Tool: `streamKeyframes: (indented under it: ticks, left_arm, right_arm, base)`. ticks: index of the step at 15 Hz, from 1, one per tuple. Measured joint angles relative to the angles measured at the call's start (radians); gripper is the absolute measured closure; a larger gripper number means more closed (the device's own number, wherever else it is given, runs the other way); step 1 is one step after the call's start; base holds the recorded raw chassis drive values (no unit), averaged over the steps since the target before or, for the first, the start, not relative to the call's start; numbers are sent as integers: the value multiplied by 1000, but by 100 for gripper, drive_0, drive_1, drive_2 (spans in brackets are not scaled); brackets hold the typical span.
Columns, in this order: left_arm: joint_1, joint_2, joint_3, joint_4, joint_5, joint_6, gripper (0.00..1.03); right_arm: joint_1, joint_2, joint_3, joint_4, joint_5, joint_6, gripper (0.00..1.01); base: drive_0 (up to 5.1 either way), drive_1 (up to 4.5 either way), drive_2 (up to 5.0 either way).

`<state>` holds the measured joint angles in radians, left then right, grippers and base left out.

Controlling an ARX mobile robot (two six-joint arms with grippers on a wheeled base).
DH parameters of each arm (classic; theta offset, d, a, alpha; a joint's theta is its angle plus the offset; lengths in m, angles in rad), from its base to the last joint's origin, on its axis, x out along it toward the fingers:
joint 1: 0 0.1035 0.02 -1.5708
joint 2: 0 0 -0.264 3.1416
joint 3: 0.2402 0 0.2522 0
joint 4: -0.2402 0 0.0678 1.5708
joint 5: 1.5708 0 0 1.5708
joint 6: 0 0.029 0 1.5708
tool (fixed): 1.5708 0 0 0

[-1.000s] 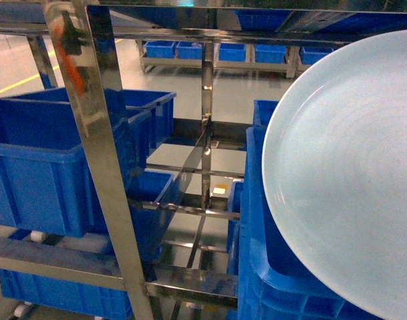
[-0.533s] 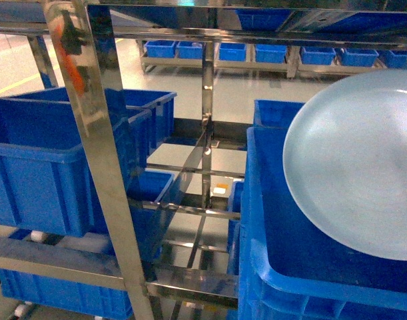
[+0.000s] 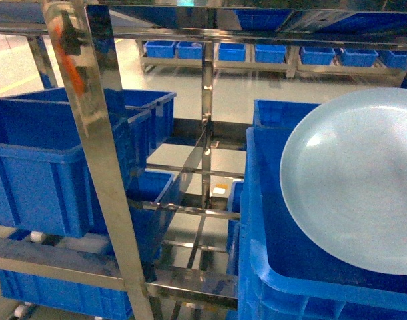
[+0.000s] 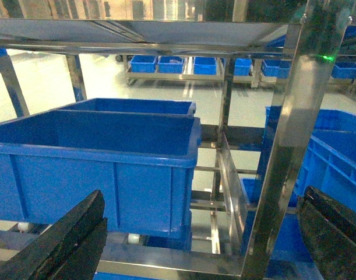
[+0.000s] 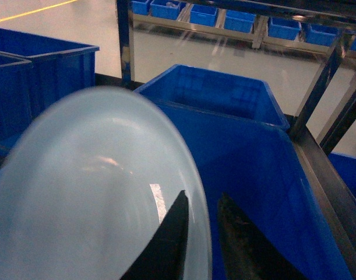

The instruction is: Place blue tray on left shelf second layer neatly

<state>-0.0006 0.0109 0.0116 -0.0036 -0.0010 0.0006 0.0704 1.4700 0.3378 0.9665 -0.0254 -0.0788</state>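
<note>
The blue tray [image 3: 353, 180] is a pale, glossy round dish held tilted over a deep-blue crate [image 3: 263, 267] at the right of the head view. In the right wrist view my right gripper [image 5: 203, 195] is shut on the blue tray [image 5: 90, 192], one finger on its inner face and the other behind the rim. My left gripper [image 4: 204, 198] is open, its fingers far apart, facing the polished steel rack [image 4: 288, 134]. A tier rail [image 4: 166, 256] of the rack carries a blue crate [image 4: 96, 163]. Neither gripper shows in the head view.
A square steel upright [image 3: 100, 153] stands close in front at the left. Slatted rails [image 3: 190, 210] cross the gap between the left crate [image 3: 50, 167] and the right one. Far across the floor, low racks hold small blue bins [image 3: 230, 50].
In the head view the blue tray has gone from filling the right side to looking smaller and lower, farther in over the right crate. The left side looks unchanged.
</note>
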Motion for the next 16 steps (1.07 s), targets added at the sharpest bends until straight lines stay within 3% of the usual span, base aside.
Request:
streamKeyframes:
  ticks: [2,4,7,8,11,14,16]
  left_arm:
    - [0,0,0,0,0,0,5]
    - [0,0,0,0,0,0,5]
    - [0,0,0,0,0,0,5]
    - [0,0,0,0,0,0,5]
    - [0,0,0,0,0,0,5]
    - [0,0,0,0,0,0,5]
    - [0,0,0,0,0,0,5]
  right_arm:
    - [-5,-13,-8,1,-12,-1,67]
    - [-4,-21,-10,2,-15,-1,49]
    - [54,-166,-25,-100,-11,6,7]
    - [70,-238,-26,-143,-10,8,2]
    - [80,-399,-35,-254,-8,11,3]
    - [30,-667,-76,-484,-63,18,3]
    - [-34,-856,-97,-661,-116,18,3]
  base:
    - [0,0,0]
    - [0,0,0]
    - [0,0,0]
    - [0,0,0]
    - [0,0,0]
    - [0,0,0]
    - [0,0,0]
